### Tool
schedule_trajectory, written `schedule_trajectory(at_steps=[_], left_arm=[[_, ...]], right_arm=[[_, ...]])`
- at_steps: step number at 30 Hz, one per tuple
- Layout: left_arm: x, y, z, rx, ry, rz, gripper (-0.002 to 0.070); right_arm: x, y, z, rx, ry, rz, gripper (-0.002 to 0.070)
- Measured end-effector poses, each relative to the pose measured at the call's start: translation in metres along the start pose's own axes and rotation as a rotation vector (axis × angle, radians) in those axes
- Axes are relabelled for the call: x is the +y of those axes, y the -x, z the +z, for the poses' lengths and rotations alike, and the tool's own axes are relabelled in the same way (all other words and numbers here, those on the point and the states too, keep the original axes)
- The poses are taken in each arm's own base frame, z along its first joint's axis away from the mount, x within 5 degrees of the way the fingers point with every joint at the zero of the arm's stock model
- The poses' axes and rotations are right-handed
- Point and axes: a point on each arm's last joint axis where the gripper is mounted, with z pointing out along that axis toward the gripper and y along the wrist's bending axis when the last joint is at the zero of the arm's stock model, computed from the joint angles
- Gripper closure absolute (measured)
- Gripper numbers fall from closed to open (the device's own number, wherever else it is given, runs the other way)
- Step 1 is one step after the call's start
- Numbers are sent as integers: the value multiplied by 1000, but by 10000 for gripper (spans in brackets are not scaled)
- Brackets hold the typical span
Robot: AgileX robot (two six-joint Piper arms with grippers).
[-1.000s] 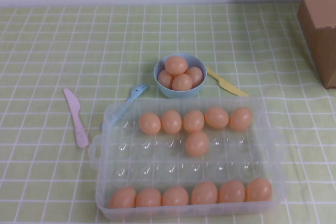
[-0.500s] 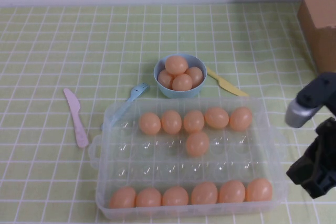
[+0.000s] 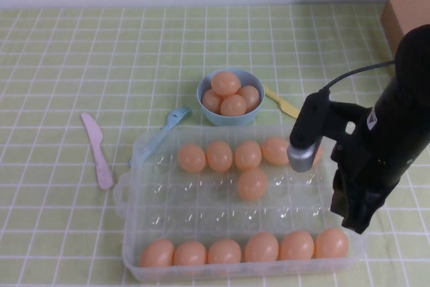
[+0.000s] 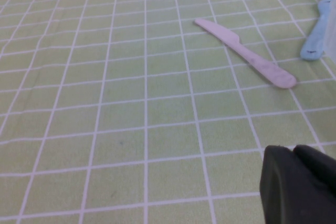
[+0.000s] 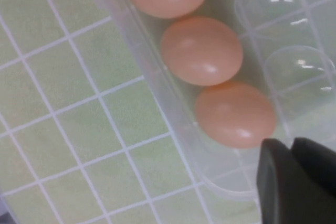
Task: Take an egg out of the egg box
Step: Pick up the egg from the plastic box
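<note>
My right gripper (image 3: 355, 223) has swung in from the frame's right edge over the clear plastic egg box (image 3: 134, 196); I cannot tell its finger state. Peach-orange egg (image 3: 331, 242) waits lower right. Left gripper (image 4: 299, 187) idles over tablecloth.

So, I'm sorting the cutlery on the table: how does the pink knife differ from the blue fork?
The pink knife lies apart on the cloth, left of the egg box; the blue fork runs to the box's far-left corner. The knife is pale pink and flat-bladed; the fork is light blue, tines toward the bowl. Both look plastic. The right gripper hangs over the box; the left gripper is off left.
</note>
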Motion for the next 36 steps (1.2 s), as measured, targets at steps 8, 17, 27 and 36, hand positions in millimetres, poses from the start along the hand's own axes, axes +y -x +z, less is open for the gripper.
schedule_trajectory(at_steps=[8,17,27,36], left_arm=[[0,0,0,0,0,0,680],[0,0,0,0,0,0,679],[0,0,0,0,0,0,679],[0,0,0,0,0,0,679]], right_arm=[[-3,3,13,39,42,-121,392],[-7,6,24,57,49,-230,320],[-7,-1,42,70,45,-313,336],[-9,0,44,59,35,-345,337]])
